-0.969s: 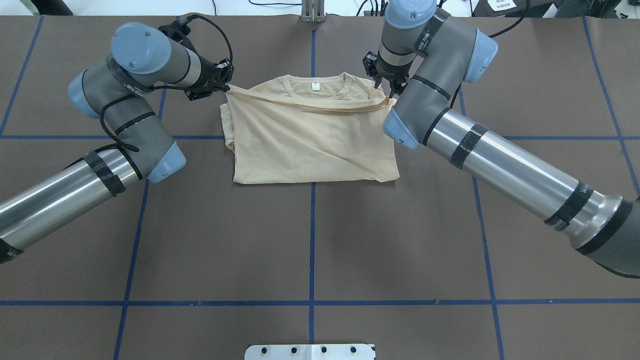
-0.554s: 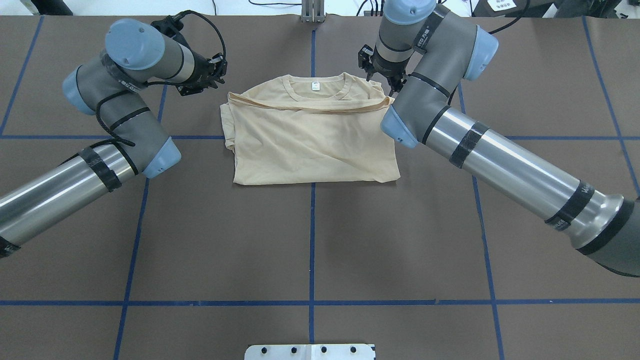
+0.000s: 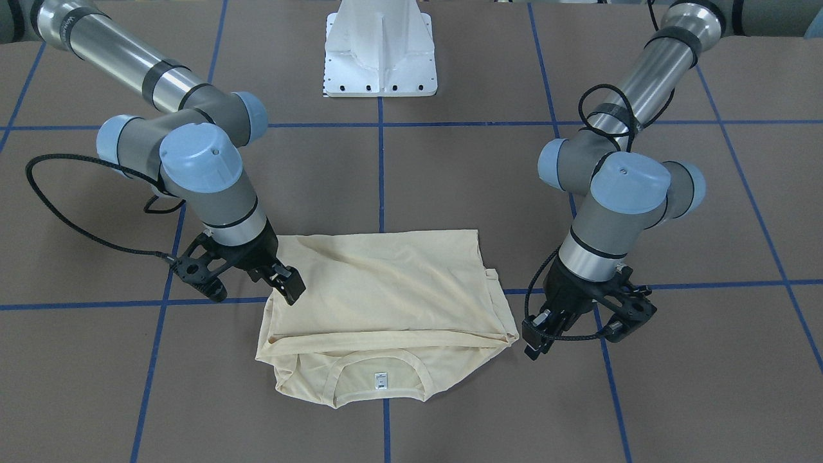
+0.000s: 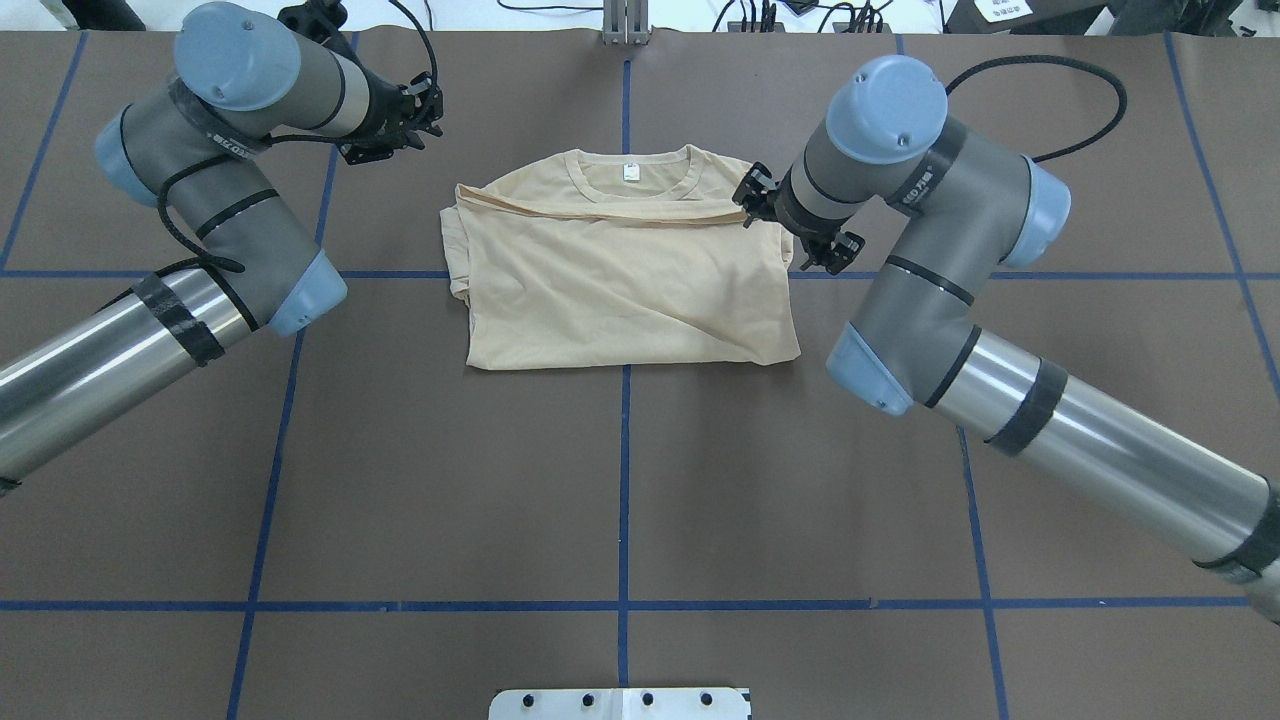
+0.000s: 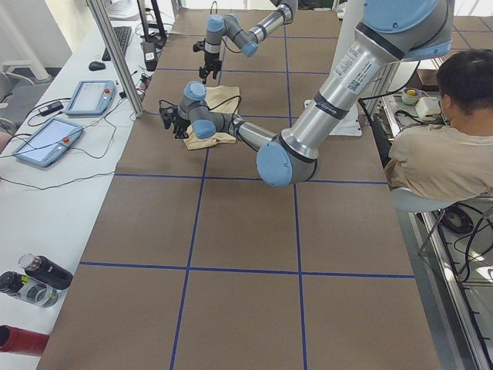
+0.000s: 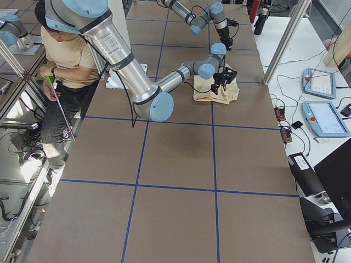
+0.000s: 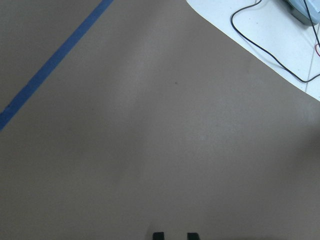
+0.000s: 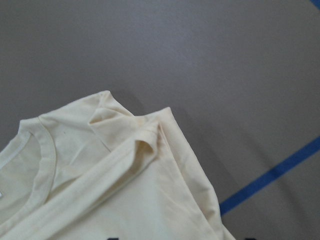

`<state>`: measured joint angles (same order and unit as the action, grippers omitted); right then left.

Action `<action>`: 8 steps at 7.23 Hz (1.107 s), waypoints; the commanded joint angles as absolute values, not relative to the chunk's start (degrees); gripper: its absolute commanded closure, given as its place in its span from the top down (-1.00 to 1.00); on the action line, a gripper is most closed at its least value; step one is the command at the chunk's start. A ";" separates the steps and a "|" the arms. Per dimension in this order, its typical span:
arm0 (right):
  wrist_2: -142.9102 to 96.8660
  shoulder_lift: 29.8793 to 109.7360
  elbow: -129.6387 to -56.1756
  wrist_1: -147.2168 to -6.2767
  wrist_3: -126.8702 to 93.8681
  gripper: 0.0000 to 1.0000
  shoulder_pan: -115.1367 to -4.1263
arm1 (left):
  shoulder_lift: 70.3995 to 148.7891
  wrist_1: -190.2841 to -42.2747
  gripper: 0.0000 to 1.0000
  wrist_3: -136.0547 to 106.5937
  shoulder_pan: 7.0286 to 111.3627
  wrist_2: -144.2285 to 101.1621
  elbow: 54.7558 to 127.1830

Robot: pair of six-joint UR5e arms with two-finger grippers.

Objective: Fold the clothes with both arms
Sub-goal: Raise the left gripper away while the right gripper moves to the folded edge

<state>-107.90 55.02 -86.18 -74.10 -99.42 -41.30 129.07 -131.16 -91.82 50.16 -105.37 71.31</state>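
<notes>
Right gripper (image 3: 286,287) hovers spread and empty over the shoulder corner of the folded T-shirt (image 4: 620,290). Left gripper (image 3: 582,325), its jaws slightly apart, holds nothing above the brown table (image 4: 620,480).

The desk (image 4: 620,480) has a brown cover with blue tape lines (image 4: 500,606) marking a grid. A white pedestal base (image 3: 380,51) is bolted on at one edge. Next to it is a white side desk (image 5: 31,208) with two touchscreen tablets (image 5: 46,140), a keyboard (image 5: 123,38), a mouse (image 5: 97,65) and loose cables. Three bottles (image 5: 46,271) sit at its near end: one black, one clear, one red. There's also a person (image 5: 439,146) in a beige shirt sitting beside the brown desk.
</notes>
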 commanded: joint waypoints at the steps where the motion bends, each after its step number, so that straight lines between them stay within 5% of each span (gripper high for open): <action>1: -97.18 59.41 -93.32 -74.09 -112.06 0.79 -34.66 | 126.57 -131.05 -0.29 -92.19 50.27 -105.38 76.01; 8: -92.29 63.54 -93.51 -74.09 -119.62 0.70 -30.59 | 123.84 -130.43 -0.29 -92.29 50.01 -105.21 80.33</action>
